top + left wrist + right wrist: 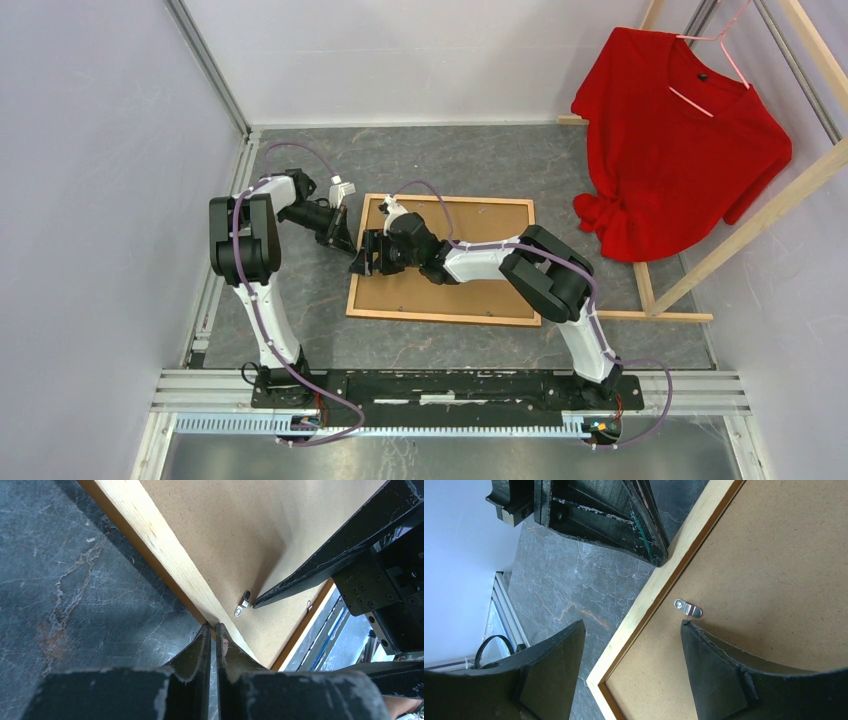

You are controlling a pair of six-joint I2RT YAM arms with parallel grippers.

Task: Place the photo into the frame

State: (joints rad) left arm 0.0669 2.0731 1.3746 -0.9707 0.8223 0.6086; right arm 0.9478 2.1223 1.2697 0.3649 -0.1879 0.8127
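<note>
While its back is turned up on the grey marble-patterned table, the frame is met at its left rail by both arms. Furthest left, the left gripper is clenched with nothing visible between its black fingers, its tips set against the rail's outer edge. Just beside it, the right gripper is spread wide astride the same rail. One finger is over the table and the other on the brown fibreboard backing board, close to a small metal turn clip; nothing is grasped. The rail is shown as pale raw wood behind and orange-brown at its lip, thin and square-edged, while the board is matt and finely speckled. The frame is judged light but stiff, best taken across a rail rather than by the board. The photo is not seen in any view, and whether it lies under the board cannot be told. As paper, it is expected to be limp and easily creased, so an edge should be pinched gently. Far right, a red T-shirt is hung on a pale wooden rack.
</note>
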